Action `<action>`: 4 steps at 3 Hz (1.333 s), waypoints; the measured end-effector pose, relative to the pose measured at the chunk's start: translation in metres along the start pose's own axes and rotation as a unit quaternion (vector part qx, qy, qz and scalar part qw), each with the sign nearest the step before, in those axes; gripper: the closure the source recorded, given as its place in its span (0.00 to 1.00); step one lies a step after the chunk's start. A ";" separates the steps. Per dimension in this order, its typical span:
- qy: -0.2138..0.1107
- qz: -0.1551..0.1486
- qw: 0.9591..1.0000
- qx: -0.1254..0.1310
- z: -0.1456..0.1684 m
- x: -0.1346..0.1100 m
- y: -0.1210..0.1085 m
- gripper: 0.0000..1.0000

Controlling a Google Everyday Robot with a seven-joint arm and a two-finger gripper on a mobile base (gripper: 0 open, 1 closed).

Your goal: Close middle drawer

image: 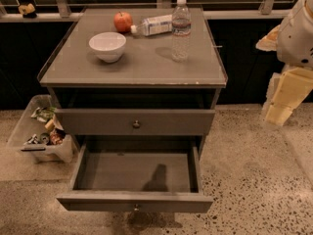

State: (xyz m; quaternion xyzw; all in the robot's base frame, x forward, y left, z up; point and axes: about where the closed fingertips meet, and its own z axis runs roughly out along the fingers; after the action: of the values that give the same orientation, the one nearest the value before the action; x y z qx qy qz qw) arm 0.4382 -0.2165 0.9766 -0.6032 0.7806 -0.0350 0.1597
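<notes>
One drawer stands pulled far out: the middle drawer point(134, 202), empty, its long front panel running left to right at the near edge of the cabinet point(215, 77). The gripper point(284, 99) hangs to the right of the cabinet, well apart and higher than that panel; its jaws are wide apart. Closing, I'd judge, means coming down and leftward to the panel's face, then pushing straight back beneath the top drawer point(98, 121).
</notes>
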 end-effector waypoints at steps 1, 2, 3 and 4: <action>0.000 0.000 1.000 0.000 0.000 0.000 0.000 0.00; -0.003 -0.008 1.000 0.001 0.018 0.005 0.015 0.00; -0.036 -0.035 0.999 0.002 0.058 0.004 0.051 0.00; -0.069 -0.051 0.996 -0.013 0.123 -0.003 0.089 0.00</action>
State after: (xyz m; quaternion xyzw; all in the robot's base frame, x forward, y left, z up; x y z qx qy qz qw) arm 0.3918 -0.1733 0.8392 -0.6452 0.7363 0.0087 0.2037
